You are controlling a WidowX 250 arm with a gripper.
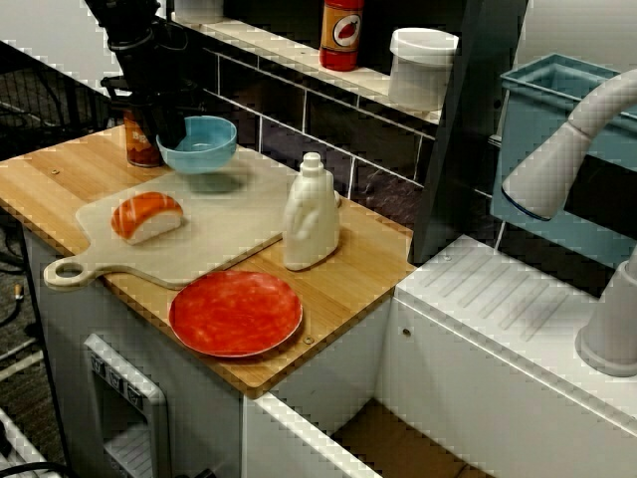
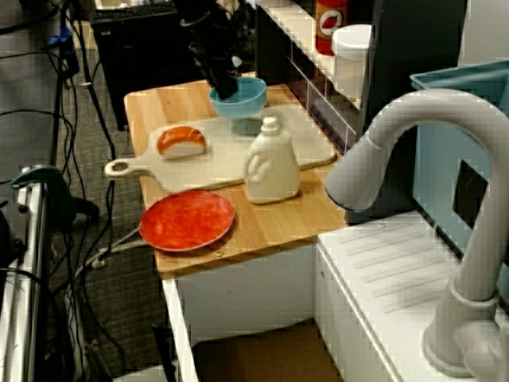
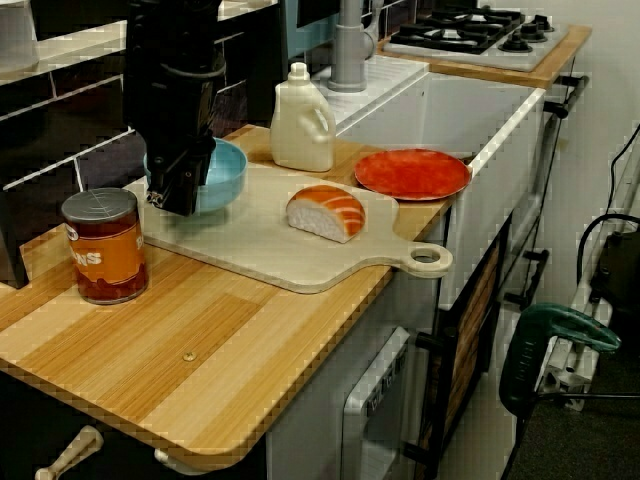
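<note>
My black gripper (image 1: 167, 134) (image 2: 225, 86) (image 3: 178, 195) is shut on the near rim of a light blue bowl (image 1: 204, 142) (image 2: 242, 97) (image 3: 222, 172). The bowl hangs a little above the back corner of a pale cutting board (image 1: 219, 234) (image 2: 223, 163) (image 3: 260, 240) and casts a shadow on it. A piece of salmon sushi (image 1: 147, 216) (image 2: 182, 141) (image 3: 326, 212) lies on the board near its handle. An orange-labelled can (image 1: 139, 144) (image 3: 104, 245) stands on the wooden counter right beside the gripper.
A white detergent bottle (image 1: 312, 214) (image 2: 272, 163) (image 3: 301, 120) stands at the board's far corner, with a red plate (image 1: 236, 313) (image 2: 188, 220) (image 3: 412, 173) near the counter's front edge. Behind are a tiled wall, a shelf with a red bottle (image 1: 341, 33) and a white tub (image 1: 422, 68), and a grey faucet (image 2: 413, 143).
</note>
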